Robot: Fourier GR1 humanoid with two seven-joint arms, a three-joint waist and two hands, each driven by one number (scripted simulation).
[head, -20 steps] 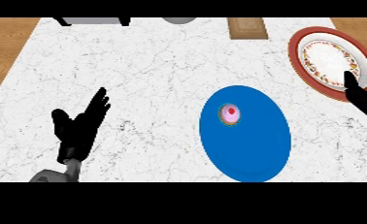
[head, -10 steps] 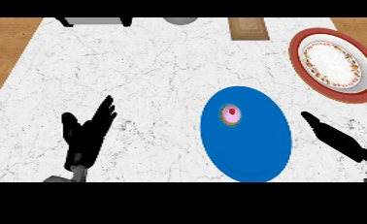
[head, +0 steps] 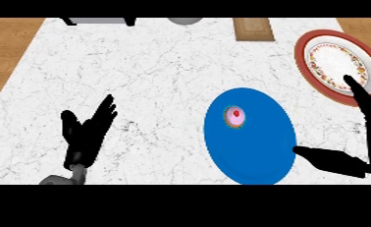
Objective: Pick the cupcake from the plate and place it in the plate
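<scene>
A pink cupcake (head: 235,116) with a red top sits on the blue plate (head: 253,157), in the plate's upper left part. At the far right lies a red-rimmed white patterned plate (head: 334,64) with nothing on it. My right hand (head: 333,161) is open and spread wide at the view's right edge. Its thumb touches the blue plate's lower right rim, and a finger (head: 358,89) reaches up over the patterned plate's lower edge. The hand is well apart from the cupcake. My left hand (head: 87,133) rests open, fingers up, at the lower left.
A wooden board (head: 253,28) lies at the counter's back edge, with a grey round object (head: 186,20) and a dark-legged grey object (head: 100,21) to its left. The white marble counter (head: 159,73) ends at wood (head: 16,39) on the left.
My right hand has come down from over the patterned plate and further into view, spreading beside the blue plate's right rim. The left hand has shifted slightly. The cupcake has not moved.
</scene>
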